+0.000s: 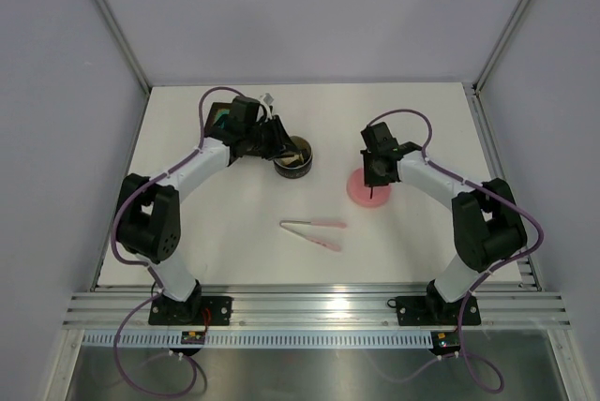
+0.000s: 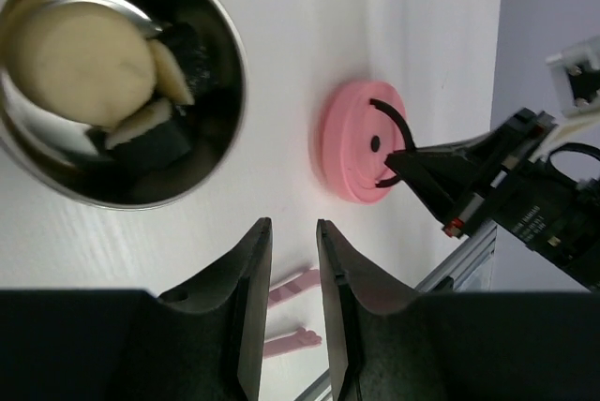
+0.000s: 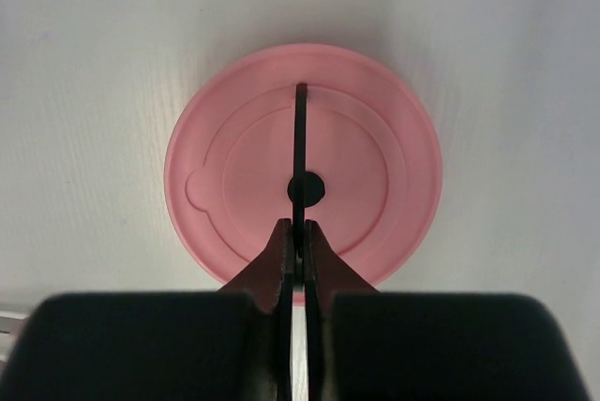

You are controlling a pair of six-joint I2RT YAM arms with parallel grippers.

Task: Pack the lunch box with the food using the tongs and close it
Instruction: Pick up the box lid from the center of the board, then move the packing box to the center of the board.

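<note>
The lunch box (image 1: 293, 161) (image 2: 220, 92), a shiny steel tin, stands open on the table with pale cream food (image 2: 80, 54) and dark pieces inside. My left gripper (image 2: 293, 225) (image 1: 278, 145) hovers beside the tin, open by a narrow gap and holding nothing. The round pink lid (image 3: 375, 153) (image 1: 361, 193) (image 2: 347, 143) lies flat on the table to the tin's right. My right gripper (image 3: 301, 228) (image 1: 376, 172) is shut on the lid's thin black handle (image 3: 301, 125). The pink-and-white tongs (image 1: 314, 230) (image 2: 292, 284) lie loose on the table in front of both, held by neither gripper.
A black tray with a teal inside (image 1: 220, 118) sits at the back left, behind my left wrist. The aluminium rail (image 1: 309, 305) runs along the table's near edge.
</note>
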